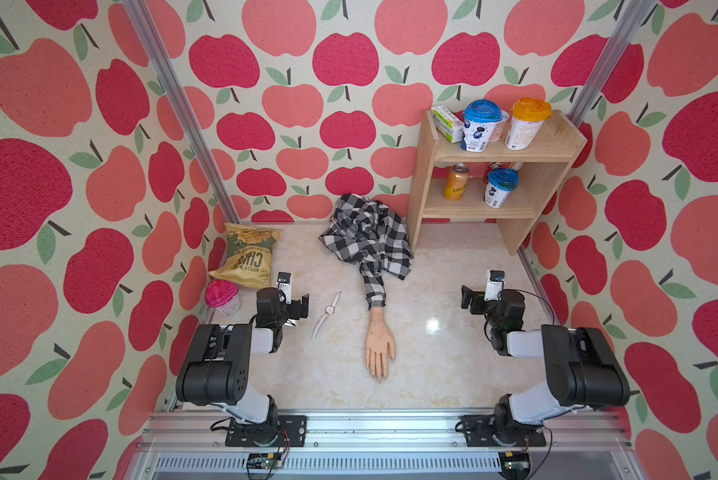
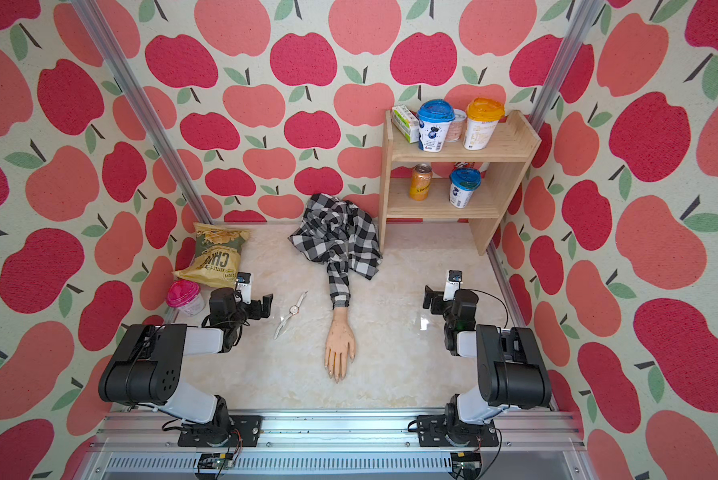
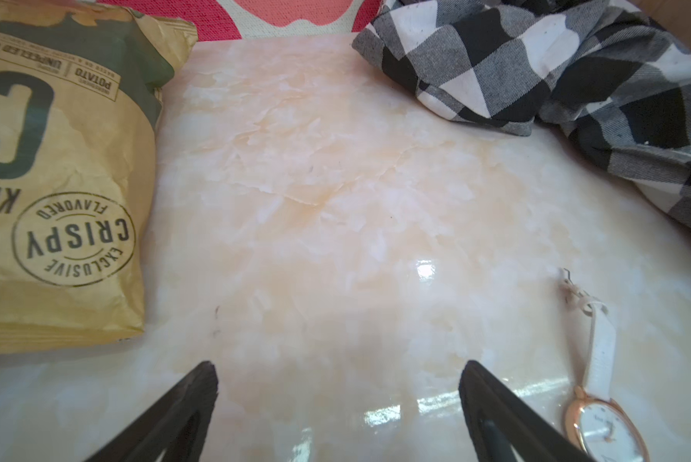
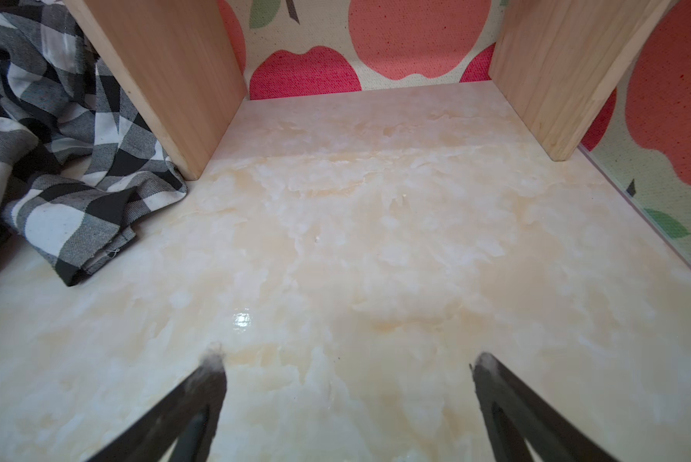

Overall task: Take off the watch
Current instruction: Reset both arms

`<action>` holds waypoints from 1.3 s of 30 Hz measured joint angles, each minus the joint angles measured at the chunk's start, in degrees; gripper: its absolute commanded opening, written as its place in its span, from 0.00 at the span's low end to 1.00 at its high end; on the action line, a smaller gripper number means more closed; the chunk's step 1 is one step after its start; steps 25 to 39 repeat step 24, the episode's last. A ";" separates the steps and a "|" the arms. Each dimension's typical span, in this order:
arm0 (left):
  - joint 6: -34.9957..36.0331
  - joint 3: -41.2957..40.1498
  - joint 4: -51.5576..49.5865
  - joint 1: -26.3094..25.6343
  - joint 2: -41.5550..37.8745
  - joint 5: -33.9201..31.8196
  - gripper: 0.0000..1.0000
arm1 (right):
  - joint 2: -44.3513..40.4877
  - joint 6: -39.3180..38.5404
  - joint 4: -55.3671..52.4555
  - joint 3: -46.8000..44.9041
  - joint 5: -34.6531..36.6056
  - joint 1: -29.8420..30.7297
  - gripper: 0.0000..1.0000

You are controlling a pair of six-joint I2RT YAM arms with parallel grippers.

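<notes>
The watch (image 1: 329, 309) (image 2: 294, 309) lies flat on the marble tabletop with its thin white strap stretched out, apart from the mannequin hand (image 1: 379, 340) (image 2: 340, 343) and to its left. The hand's wrist is bare below the plaid sleeve (image 1: 376, 278). My left gripper (image 1: 297, 309) (image 2: 262, 307) stands open just left of the watch. In the left wrist view the gripper (image 3: 338, 368) holds nothing, and the rose-gold-rimmed dial (image 3: 607, 432) sits beside one finger. My right gripper (image 1: 473, 299) (image 2: 432, 301) (image 4: 346, 362) is open and empty, well right of the hand.
A chips bag (image 1: 247, 257) and a pink-lidded cup (image 1: 222, 297) sit at the back left near my left arm. A crumpled plaid shirt (image 1: 370, 237) lies at the back centre. A wooden shelf (image 1: 556, 153) with cups and a can stands at the back right.
</notes>
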 measured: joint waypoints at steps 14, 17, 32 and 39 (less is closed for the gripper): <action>-0.02 0.07 3.30 0.61 0.13 -0.11 0.97 | 0.31 -0.31 2.36 -0.20 -2.21 0.00 1.00; -0.02 0.09 3.30 0.61 0.13 -0.11 0.97 | 0.31 -0.31 2.36 -0.20 -2.21 0.00 1.00; -0.02 0.11 3.30 0.61 0.13 -0.11 0.97 | 0.31 -0.33 2.36 -0.20 -2.21 0.00 1.00; -0.02 0.11 3.30 0.61 0.13 -0.11 0.97 | 0.31 -0.33 2.36 -0.20 -2.21 0.00 1.00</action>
